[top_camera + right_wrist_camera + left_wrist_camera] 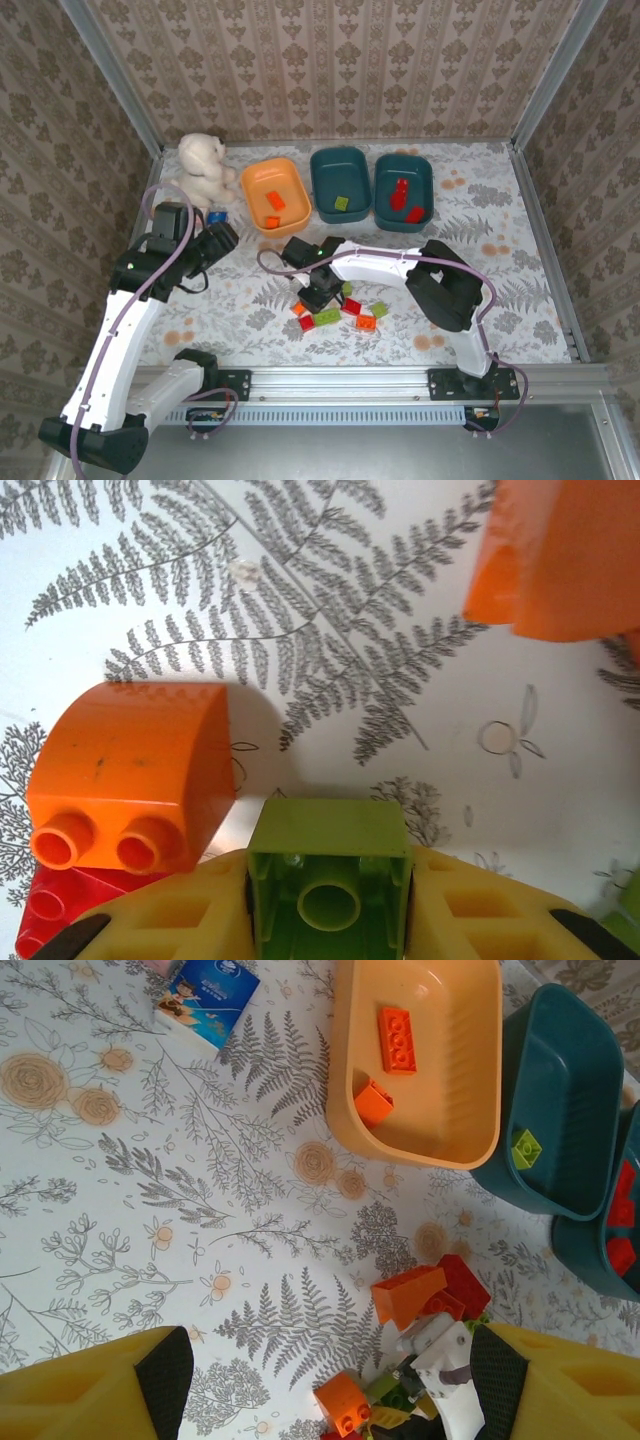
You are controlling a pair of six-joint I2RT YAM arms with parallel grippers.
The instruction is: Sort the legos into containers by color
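Right jaws grip a glossy light-green square brick (328, 855), its hollow underside facing my lens, low beside a curved-top orange brick (135, 780) on the fern-printed desk (560, 810). I see the left jaws wide open near the smooth, round-cornered orange tub (460, 1110).

Top camera looks down from behind. Left wrist faces tubs (343, 1090) beyond left gripper (330, 1385); right wrist, close, shares the bricks (130, 770).

Fern-patterned tablecloth (330, 630), light-green brick (328, 875)
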